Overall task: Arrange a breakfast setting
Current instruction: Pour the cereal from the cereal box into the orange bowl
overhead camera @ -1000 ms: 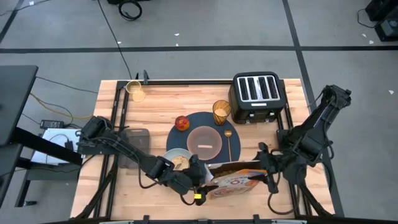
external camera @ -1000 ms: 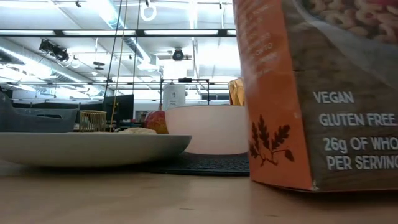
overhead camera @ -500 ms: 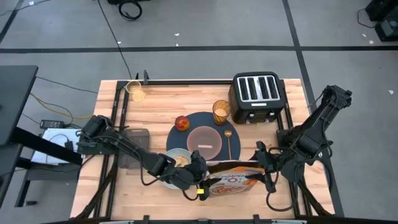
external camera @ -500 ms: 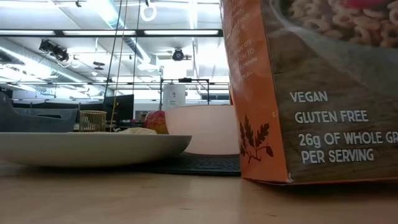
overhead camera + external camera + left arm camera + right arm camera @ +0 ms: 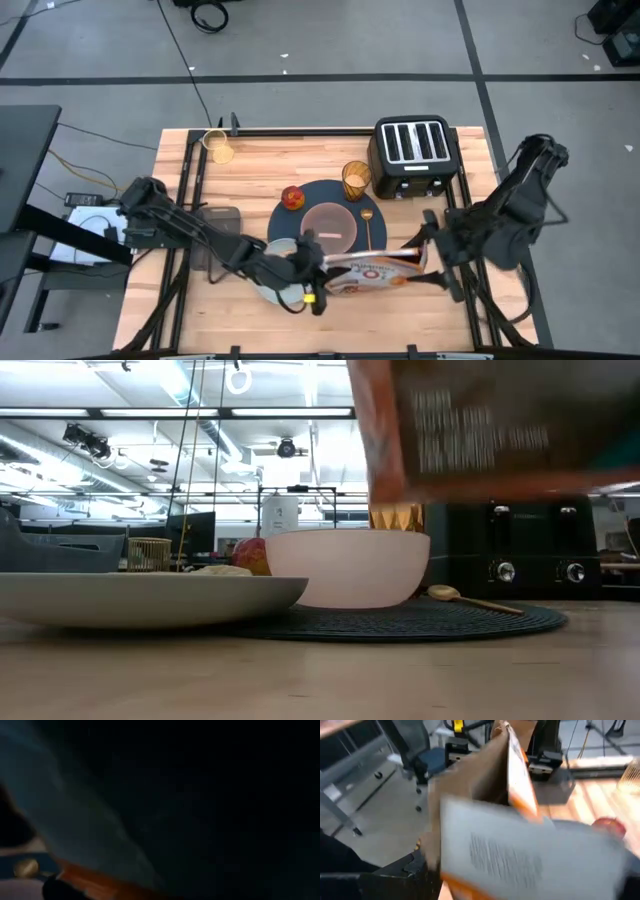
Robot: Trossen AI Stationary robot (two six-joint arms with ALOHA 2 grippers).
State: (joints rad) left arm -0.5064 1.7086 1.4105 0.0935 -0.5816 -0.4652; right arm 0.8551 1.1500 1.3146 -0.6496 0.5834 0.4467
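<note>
The orange-and-white cereal box [image 5: 372, 268] hangs roughly upright between my two grippers, clear of the table; its underside shows in the low view [image 5: 500, 430]. My left gripper [image 5: 312, 275] is shut at its left end. My right gripper [image 5: 432, 258] is at its right end. On the round dark-blue placemat [image 5: 318, 190] stand the pinkish bowl [image 5: 330, 228] and the gold spoon [image 5: 368, 225]. The red apple [image 5: 292, 197] and amber glass [image 5: 356, 180] sit at its far rim. The pale-blue plate [image 5: 275, 250] with bread lies under my left arm. My left gripper is shut on the box's left end [image 5: 325, 272], coming level from the table's left. Its wrist view is dark against the box, so the exact part is hidden. My right gripper has the box's right end [image 5: 418, 262] between its fingers, coming level from the right. The box is lifted clear and tilted.
The black toaster [image 5: 415, 155] stands at the far right, behind the spoon. A grey container [image 5: 215, 235] lies left of the plate, and a small woven cup [image 5: 217, 145] sits at the far left corner. Bare wood lies along the near edge.
The cereal box, which stood with its lower edge on the table near the front, has been lifted clear and carried up and toward the far edge, close to the bowl, tipping as it rose. Both grippers have gone up and toward the far edge with it.
</note>
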